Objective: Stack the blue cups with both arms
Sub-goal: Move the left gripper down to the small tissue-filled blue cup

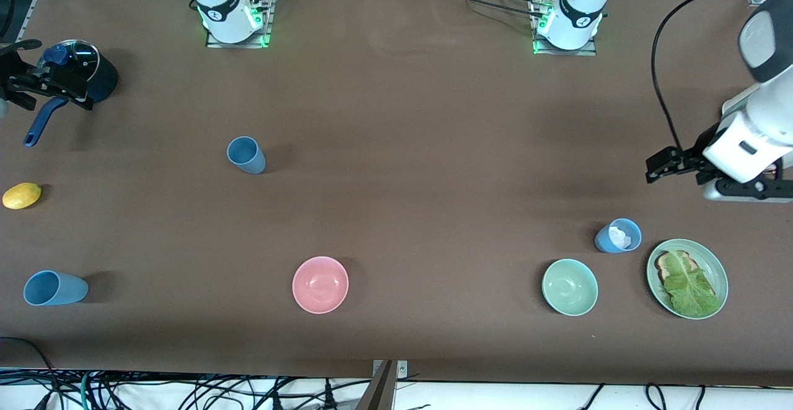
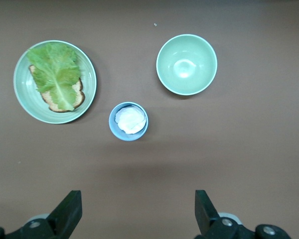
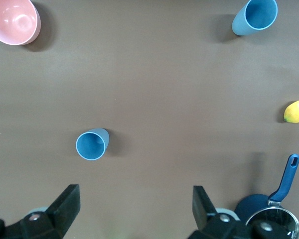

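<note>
Left gripper (image 2: 137, 214) spread wide and empty, above bare table near a blue cup (image 2: 128, 121) holding something white, past it a green bowl (image 2: 186, 64), empty, and green plate (image 2: 87, 94) with lettuce on toast, right gripper (image 3: 134, 209) also wide, empty, over bare table beside the saucepan (image 3: 269, 219), two empty blue cups (image 3: 92, 144) (image 3: 255, 16) farther out.

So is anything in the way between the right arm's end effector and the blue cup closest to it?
No. The right end effector hangs open over the table beside the saucepan; only bare table lies between it and that blue cup.
</note>
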Tool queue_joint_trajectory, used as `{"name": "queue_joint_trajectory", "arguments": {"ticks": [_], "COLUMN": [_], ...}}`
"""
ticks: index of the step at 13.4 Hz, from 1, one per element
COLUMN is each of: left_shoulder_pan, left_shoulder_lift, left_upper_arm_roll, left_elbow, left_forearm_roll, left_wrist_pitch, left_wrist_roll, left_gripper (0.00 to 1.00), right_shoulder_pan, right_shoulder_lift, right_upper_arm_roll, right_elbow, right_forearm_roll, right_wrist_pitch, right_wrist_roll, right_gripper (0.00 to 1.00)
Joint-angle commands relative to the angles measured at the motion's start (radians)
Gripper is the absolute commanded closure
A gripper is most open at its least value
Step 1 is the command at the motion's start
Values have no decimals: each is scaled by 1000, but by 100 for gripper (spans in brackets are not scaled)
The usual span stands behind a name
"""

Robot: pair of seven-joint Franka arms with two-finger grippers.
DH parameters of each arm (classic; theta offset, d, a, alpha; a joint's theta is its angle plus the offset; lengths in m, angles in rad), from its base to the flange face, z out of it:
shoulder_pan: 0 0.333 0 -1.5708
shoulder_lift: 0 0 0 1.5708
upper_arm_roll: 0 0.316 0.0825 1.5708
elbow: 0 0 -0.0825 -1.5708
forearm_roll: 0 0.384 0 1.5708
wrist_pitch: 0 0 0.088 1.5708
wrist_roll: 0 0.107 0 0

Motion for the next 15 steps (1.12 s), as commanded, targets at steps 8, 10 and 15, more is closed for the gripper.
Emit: {"name": "queue_joint_trajectory", "arguments": {"ticks": [8,10,15], "left_shoulder_pan": [54,74,116], "left_shoulder_lift": [34,62,180], "left_upper_arm_roll": [0,0,4], "left_elbow": [-247,-243,-210], "left_forearm_roll": [23,23,23], "left_wrist_pitch": [343,386,506], "left_wrist_roll": [17,59,126], "left_gripper": [0,0,0], "right_shoulder_pan": [-5,-5,-5], "right_shoulder_lift": [4,2,4], "right_upper_arm_roll": [3,3,3], "right_elbow": [25,25,25], "right_forearm_roll": [6,6,6], "right_wrist_pitch": [-22,-22,-22], "right_wrist_roll": [-7,-7,-7], "right_gripper": [0,0,0]}}
